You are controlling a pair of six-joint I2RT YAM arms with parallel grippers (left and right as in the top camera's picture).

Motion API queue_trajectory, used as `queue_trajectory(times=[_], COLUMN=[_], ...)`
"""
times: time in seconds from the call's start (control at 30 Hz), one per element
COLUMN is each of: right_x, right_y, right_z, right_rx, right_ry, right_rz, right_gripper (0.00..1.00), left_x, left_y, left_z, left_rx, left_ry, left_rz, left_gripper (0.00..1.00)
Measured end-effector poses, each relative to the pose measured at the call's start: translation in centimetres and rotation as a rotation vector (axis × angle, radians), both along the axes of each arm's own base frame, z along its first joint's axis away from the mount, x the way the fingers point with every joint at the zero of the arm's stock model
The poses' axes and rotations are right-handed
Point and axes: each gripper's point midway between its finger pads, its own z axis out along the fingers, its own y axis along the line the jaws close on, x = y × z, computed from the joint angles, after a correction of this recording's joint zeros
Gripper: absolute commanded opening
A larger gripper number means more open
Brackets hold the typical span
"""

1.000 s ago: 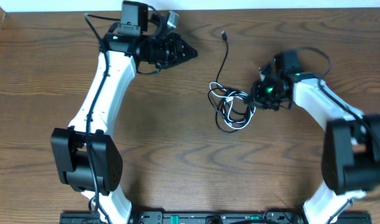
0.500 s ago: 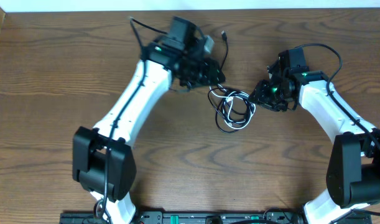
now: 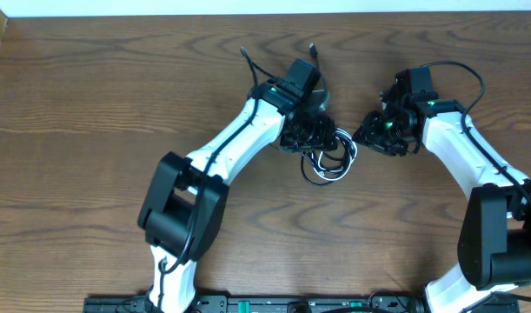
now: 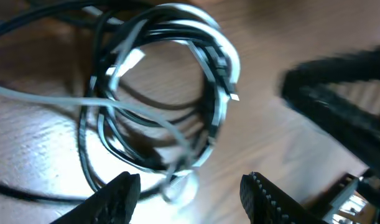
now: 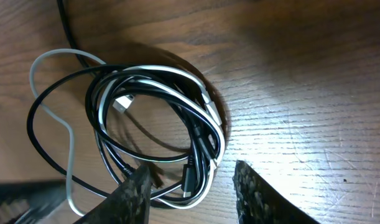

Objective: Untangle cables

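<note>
Left hand (image 4: 191, 182) is hovering with its fingers spread apart over one side of the coiled bundle, gripping nothing; whether it is touching the cords I cannot tell. Right hand (image 5: 191, 169) is also standing open just above the same bundle, holding nothing. White cable (image 5: 171, 71) and black cable (image 5: 196, 134) are lying wound together in one coil around the middle of the bench (image 3: 91, 174). The overhead view is showing the black cable's free tail running toward the far edge. Both wrist views are showing a white plug (image 5: 121, 102) inside the coil.
</note>
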Motion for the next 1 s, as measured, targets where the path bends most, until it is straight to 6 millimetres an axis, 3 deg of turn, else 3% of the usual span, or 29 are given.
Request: queue_trajectory(times=[0.13, 0.2, 0.3, 0.43, 0.7, 1.0], right_x=[0.0, 0.0, 0.0, -0.1, 0.2, 1.0], right_y=[0.0, 0.0, 0.0, 0.2, 1.7, 2.9], right_z=[0.0, 0.0, 0.0, 0.0, 0.0, -1.7], right_rx=[0.000, 0.000, 0.000, -0.002, 0.003, 0.059], right_ry=[0.000, 0.000, 0.000, -0.001, -0.025, -0.019], right_rz=[0.000, 0.000, 0.000, 0.006, 0.040, 0.068], right_gripper=[0.40, 0.40, 0.40, 0.39, 0.22, 0.17], left_x=[-0.1, 0.0, 0.4, 1.0, 1.2, 1.2], left_y=[0.2, 0.2, -0.1, -0.8, -1.1, -1.2], left_z=[-1.7, -2.1, -2.2, -1.9, -0.7, 3.0], left_rx=[0.027, 0.033, 0.035, 0.018, -0.091, -0.236], left_ry=[0.027, 0.026, -0.002, -0.038, 0.020, 0.049], left_rz=[0.003, 0.005, 0.001, 0.000, 0.015, 0.003], left_gripper=[0.55, 0.46, 0.07, 0.08, 0.08, 0.08])
